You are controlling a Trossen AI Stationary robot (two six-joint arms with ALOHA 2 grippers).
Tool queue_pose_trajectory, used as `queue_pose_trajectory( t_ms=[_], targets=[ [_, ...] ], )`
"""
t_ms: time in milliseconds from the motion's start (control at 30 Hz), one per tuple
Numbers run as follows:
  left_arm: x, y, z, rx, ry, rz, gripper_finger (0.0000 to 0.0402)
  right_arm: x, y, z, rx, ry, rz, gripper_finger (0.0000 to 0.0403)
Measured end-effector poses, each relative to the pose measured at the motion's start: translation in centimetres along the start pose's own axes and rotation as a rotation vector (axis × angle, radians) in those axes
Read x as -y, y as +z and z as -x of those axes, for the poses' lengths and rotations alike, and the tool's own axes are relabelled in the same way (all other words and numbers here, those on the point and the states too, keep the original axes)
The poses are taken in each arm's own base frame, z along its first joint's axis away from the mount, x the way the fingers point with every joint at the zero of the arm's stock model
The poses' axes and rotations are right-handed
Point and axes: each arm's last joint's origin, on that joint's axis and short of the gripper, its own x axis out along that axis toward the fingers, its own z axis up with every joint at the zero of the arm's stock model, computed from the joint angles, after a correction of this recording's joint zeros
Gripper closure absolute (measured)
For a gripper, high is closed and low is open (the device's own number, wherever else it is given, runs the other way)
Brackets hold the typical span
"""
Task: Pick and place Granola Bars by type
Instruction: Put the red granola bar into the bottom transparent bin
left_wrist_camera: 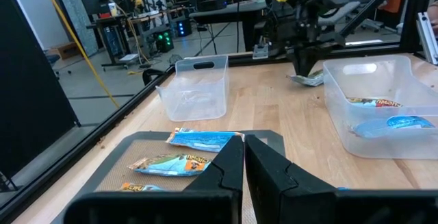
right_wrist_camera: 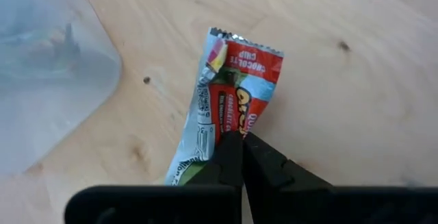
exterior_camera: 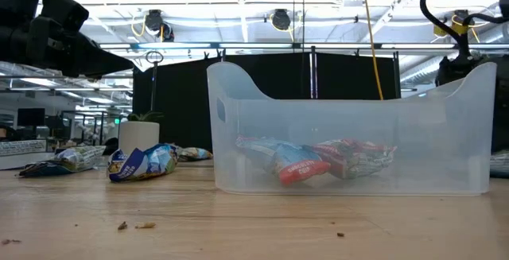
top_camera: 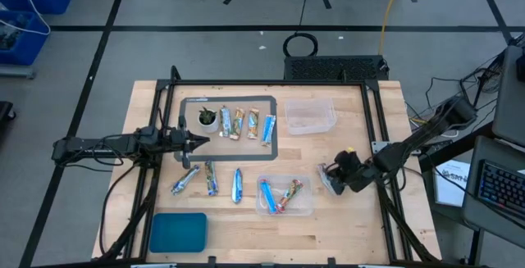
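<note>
My right gripper (top_camera: 331, 175) stands at the table's right, next to the near clear bin (top_camera: 285, 196), shut on a red, green and silver granola bar (right_wrist_camera: 236, 80). That bin holds a blue bar (top_camera: 267, 194) and a red one (top_camera: 290, 193). Three bars (top_camera: 212, 178) lie flat on the wood left of it. Several more bars (top_camera: 246, 124) lie on the dark mat (top_camera: 272, 149) with a white cup (top_camera: 207, 119). My left gripper (top_camera: 200, 143) hovers shut at the mat's near left corner, holding nothing. My right gripper pinches the bar's wrapper (right_wrist_camera: 220, 125) between its two fingers, in the half nearer the wrist. The fingers slant down toward the table and lie roughly along the bar. Its red end (right_wrist_camera: 246, 49) sticks out ahead of them; whether it touches the wood I cannot tell.
An empty clear bin (top_camera: 310, 116) stands at the far side, right of the mat. A blue bin stands at the near left corner. Bare wood lies between the two clear bins and to the right of the near clear bin.
</note>
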Motion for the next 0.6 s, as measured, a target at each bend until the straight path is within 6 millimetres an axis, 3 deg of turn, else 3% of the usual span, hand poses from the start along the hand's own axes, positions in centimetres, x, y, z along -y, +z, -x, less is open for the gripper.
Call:
queue_pose_trajectory(
  t_ms=[433,600],
  targets=[
    [0.0,0.0,0.0,0.0,0.0,0.0,0.0378,0.4,2.6,1.1,0.207,0.013,0.179,0.0403],
    [0.0,0.0,0.0,0.0,0.0,0.0,0.0378,-0.3,3.9,1.6,0.363,0.124,0.299,0.0403]
  ],
)
